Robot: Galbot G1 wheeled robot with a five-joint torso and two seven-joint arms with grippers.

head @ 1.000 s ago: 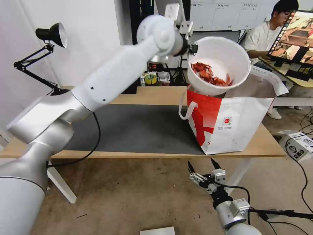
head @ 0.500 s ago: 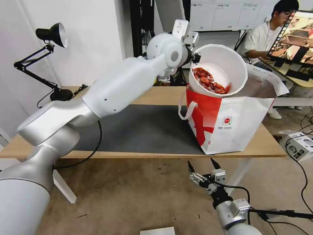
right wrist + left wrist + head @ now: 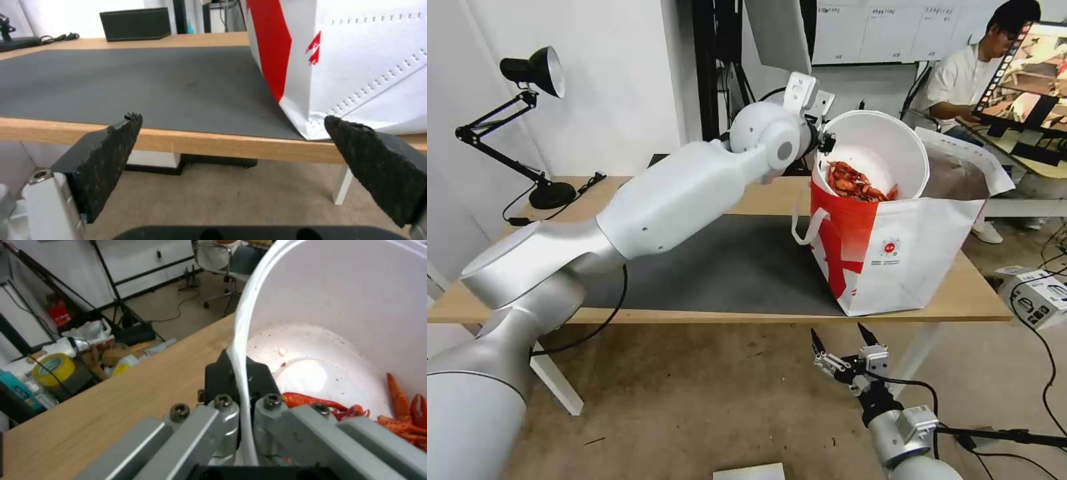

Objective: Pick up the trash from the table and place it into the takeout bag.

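A white round bowl (image 3: 887,150) of trash, holding red shell scraps (image 3: 854,183), sits tilted in the open mouth of the red-and-white takeout bag (image 3: 894,257), its lower part below the bag's rim. My left gripper (image 3: 825,141) is shut on the bowl's rim; the left wrist view shows the rim (image 3: 238,373) pinched between the black fingers (image 3: 220,380). The bag stands on the light-wood table (image 3: 747,197) at the right end of the dark grey mat (image 3: 707,267). My right gripper (image 3: 840,341) hangs open below the table's front edge, its pads (image 3: 111,156) wide apart.
A black desk lamp (image 3: 527,73) stands at the table's far left corner. A black box (image 3: 135,23) lies at the table's back. The floor to the right carries cables and a white box (image 3: 1037,293).
My left arm has lowered the bowl from above the bag down into its mouth. The right arm has not moved.
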